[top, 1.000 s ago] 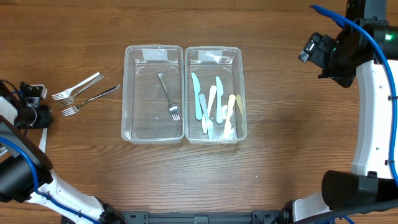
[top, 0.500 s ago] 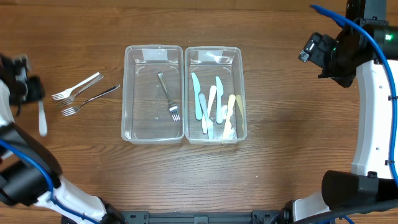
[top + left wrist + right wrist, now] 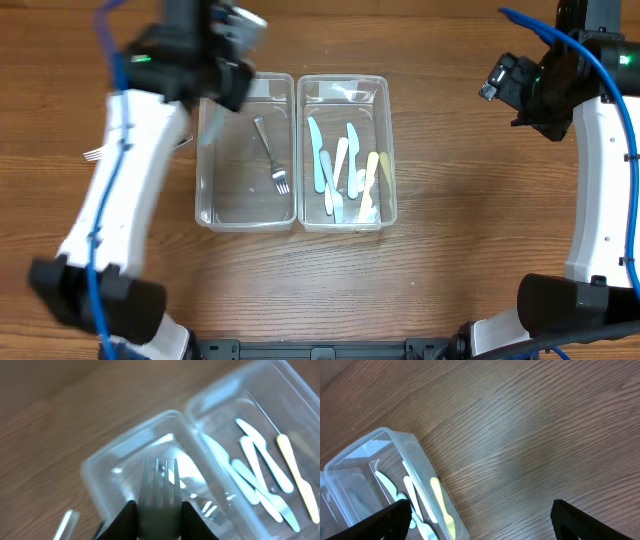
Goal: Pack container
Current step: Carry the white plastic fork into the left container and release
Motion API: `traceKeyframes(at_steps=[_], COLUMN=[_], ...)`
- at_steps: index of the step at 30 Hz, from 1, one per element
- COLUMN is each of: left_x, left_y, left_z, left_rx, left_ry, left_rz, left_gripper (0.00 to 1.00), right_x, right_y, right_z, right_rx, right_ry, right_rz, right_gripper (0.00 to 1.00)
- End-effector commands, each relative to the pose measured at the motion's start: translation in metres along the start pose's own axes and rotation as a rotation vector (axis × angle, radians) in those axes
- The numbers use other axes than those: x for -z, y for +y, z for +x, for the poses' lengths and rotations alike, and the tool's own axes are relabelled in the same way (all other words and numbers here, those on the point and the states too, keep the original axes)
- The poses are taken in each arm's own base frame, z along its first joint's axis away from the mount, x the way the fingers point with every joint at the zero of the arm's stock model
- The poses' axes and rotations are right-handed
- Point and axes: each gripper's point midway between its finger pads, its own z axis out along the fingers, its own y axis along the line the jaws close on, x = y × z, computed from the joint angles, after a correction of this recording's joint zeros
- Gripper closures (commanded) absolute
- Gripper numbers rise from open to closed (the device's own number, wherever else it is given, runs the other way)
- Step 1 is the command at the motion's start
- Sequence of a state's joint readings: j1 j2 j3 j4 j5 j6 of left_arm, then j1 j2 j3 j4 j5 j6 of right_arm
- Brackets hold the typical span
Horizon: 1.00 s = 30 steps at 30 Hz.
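Observation:
Two clear plastic containers stand side by side. The left container (image 3: 198,200) holds one metal fork (image 3: 271,155). The right container (image 3: 392,150) holds several pastel plastic knives (image 3: 340,170). My left gripper (image 3: 228,80) hovers over the far left corner of the left container. In the left wrist view it (image 3: 159,512) is shut on a second fork (image 3: 159,477), tines pointing over the left container (image 3: 100,467). My right gripper (image 3: 512,88) is high at the right, open and empty (image 3: 480,525), with the right container (image 3: 415,445) to its left.
Fork tines (image 3: 92,154) show on the table left of the containers; the rest is hidden under my left arm. A metal handle (image 3: 65,522) shows blurred at the lower left of the left wrist view. Bare wood surrounds the containers.
My left arm has swung from the far left edge of the table up and right to over the left container, carrying a fork. The right arm has not moved.

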State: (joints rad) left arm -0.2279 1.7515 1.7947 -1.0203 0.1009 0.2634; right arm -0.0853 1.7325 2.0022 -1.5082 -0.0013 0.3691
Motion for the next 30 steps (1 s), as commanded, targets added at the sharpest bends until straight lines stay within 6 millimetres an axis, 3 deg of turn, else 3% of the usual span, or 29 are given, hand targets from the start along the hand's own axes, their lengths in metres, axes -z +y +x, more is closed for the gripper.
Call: traceKeyframes(at_steps=[1,7,10,14,17,19,22,24,28,30], left_x=[-0.048,-0.113,-0.132,-0.140,-0.139,-0.139,-0.134,-0.127,-0.088,-0.047], left_y=[-0.004,-0.003,-0.007,-0.012,-0.012,-0.012,-0.012,-0.010,-0.003,0.007], left_z=[0.009,0.052,0.077,0.092,0.093,0.093,0.092,0.085,0.048,0.025], left_rx=[0.086,0.400,0.510,0.539,0.531,0.504,0.463,0.433,0.291,0.161], left_ry=[0.090,0.277,0.376,0.438,0.445,0.447,0.446,0.427,0.318,0.242], left_rz=[-0.035,-0.046,-0.062,-0.066,-0.066,-0.060,-0.050,-0.045,-0.029,-0.065], left_gripper=[0.96,0.96,0.96,0.96,0.94,0.61,0.57,0.48,0.37,0.33], right_x=[0.001,0.001,0.001,0.001,0.001,0.001,0.001,0.001,0.001,0.001], right_y=[0.000,0.000,0.000,0.000,0.000,0.000,0.000,-0.001,-0.001,-0.001], right_z=[0.000,0.000,0.000,0.000,0.000,0.001,0.001,0.001,0.001,0.001], right_rx=[0.000,0.000,0.000,0.000,0.000,0.000,0.000,0.000,0.000,0.000], right_ry=[-0.002,0.000,0.001,0.001,0.001,0.003,0.004,0.004,0.004,0.004], right_rz=[-0.006,-0.005,-0.004,-0.004,-0.004,-0.003,-0.003,-0.003,-0.002,-0.002], right_gripper=[0.09,0.08,0.09,0.09,0.09,0.09,0.08,0.09,0.09,0.09])
